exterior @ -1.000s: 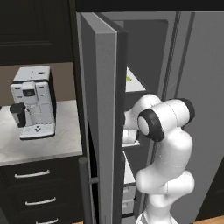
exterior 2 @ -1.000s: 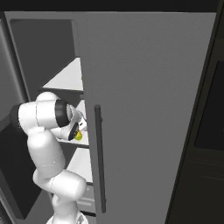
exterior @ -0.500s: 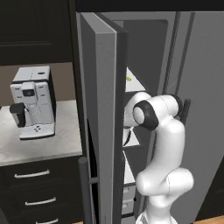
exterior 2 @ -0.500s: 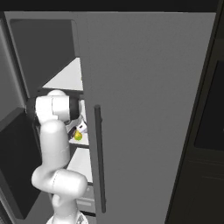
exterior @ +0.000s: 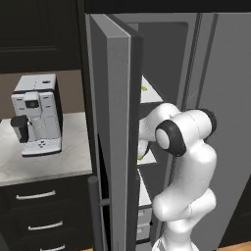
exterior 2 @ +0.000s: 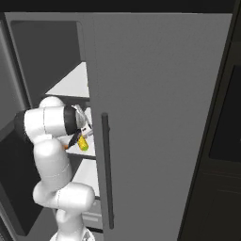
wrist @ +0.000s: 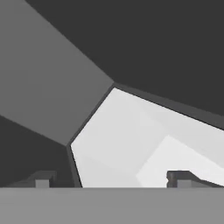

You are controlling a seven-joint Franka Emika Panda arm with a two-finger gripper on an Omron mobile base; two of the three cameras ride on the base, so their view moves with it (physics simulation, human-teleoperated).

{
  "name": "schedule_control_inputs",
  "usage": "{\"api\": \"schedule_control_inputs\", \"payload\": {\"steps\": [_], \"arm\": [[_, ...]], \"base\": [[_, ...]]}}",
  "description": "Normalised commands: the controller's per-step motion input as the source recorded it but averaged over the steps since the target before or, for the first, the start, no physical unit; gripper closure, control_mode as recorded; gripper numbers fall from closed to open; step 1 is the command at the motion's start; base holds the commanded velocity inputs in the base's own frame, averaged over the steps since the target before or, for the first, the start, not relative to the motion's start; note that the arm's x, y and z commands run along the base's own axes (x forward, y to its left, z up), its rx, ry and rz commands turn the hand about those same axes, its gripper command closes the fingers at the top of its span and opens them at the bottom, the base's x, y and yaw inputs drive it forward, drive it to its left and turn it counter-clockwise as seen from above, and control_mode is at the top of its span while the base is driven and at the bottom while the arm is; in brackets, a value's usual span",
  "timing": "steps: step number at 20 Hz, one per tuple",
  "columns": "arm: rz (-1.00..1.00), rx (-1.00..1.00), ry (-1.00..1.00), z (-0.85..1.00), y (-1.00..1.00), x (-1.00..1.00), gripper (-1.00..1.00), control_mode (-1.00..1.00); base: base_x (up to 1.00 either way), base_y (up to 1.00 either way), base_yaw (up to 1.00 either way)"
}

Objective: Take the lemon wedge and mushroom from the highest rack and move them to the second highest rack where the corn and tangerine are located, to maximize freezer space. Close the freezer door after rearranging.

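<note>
The gripper [wrist: 111,177] is seen with its jaws spread wide and nothing between them, over a white freezer shelf. The corn [exterior 2: 83,143] lies on the second highest rack [exterior 2: 89,149], behind the forearm, apparently where items are gathered.

A white and black coffee machine [exterior: 37,115] stands on a pale stone counter [exterior: 46,164] at the left of the left base view, just beside the dark wall behind it. Below the counter sit dark drawers [exterior: 41,215], 3 of them in view, each with a slim light bar handle. Dark upper cabinets [exterior: 39,34] hang above the machine. In the right base view, a plain grey door [exterior 2: 155,117] with a long dark vertical handle [exterior 2: 108,172] fills the middle, shut. To its right stands a tall dark cabinet [exterior 2: 226,141].
</note>
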Motion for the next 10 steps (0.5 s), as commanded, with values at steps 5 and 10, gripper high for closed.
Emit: {"api": "schedule_control_inputs", "payload": {"steps": [5,10], "arm": [[0.02,0.15,-0.01,0.83,-0.17,-0.68,-1.0,-1.0],[0.04,0.16,0.07,0.6,-0.01,-0.97,-1.0,-1.0]], "base": [[0.0,0.0,0.0],[0.0,0.0,0.0]]}}
